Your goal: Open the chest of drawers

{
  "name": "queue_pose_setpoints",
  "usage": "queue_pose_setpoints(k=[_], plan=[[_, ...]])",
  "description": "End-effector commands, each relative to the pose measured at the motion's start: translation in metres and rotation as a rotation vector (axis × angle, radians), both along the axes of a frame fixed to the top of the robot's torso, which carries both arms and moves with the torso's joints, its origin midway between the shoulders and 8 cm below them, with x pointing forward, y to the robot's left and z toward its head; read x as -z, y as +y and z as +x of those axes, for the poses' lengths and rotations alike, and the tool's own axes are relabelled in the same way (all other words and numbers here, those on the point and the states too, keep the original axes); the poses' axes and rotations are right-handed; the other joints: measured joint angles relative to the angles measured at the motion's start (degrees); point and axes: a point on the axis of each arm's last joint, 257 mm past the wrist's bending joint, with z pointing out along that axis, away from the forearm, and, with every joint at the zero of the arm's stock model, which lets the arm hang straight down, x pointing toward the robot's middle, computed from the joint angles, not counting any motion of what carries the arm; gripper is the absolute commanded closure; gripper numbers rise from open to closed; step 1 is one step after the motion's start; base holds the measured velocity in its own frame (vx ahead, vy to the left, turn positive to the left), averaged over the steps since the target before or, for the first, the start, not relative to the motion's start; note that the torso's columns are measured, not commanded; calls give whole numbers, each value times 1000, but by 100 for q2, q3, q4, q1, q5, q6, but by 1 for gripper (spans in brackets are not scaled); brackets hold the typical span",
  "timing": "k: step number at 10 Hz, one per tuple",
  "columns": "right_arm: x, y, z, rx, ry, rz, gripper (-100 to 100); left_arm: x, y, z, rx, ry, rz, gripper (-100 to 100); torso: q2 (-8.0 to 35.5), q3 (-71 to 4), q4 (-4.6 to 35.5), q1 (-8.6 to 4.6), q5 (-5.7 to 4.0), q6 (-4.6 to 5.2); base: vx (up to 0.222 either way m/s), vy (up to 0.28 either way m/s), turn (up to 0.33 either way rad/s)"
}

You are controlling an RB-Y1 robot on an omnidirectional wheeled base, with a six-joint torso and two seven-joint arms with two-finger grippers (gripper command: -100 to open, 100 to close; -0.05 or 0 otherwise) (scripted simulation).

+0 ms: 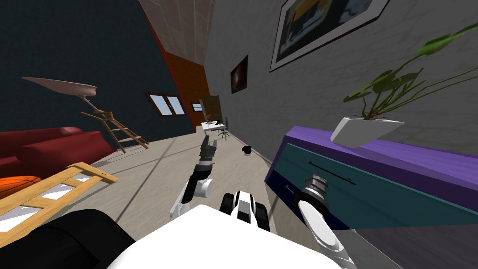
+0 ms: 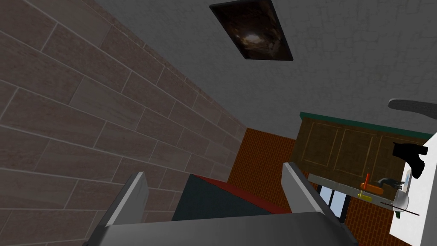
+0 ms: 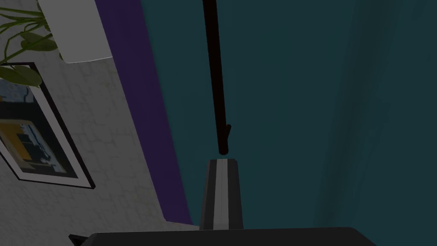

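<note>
My right claw (image 3: 222,161) is squeezed shut on nothing, its tip just short of the end of the black handle (image 3: 215,77) on the teal drawer (image 3: 298,106). The chest of drawers (image 1: 373,187) stands on my right by the grey wall (image 1: 298,93). My left claw (image 2: 213,171) is spread apart, holding nothing.

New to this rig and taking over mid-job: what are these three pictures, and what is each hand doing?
It is a two-armed robot. The wide picture is from its head camera: a chest of drawers with a purple top, a teal front and a white planter on it. The other two pictures look along each hand. The right gripper is shut, holding nothing, its tips close to the end of the black handle. The left gripper is open and empty, raised away from the chest.
</note>
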Motion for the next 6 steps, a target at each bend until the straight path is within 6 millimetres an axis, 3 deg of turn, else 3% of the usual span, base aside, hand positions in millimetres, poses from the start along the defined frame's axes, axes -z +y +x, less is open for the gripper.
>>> queue_pose_setpoints(k=[1,2,6], plan=[[-1,2,0,-3,0,0,100,0,0,0,0,0,0,0,-11,-7,-3,-11,-4,0,-67,63,-14],[-3,3,7,-9,-39,54,-100,0,0,0,0,0,0,0,-36,-22,-10,-35,-10,-1,25,-24,25],[-11,5,23,-22,-132,175,-100,0,0,0,0,0,1,0,-20,-13,-6,-7,-2,0,91,-65,30]])
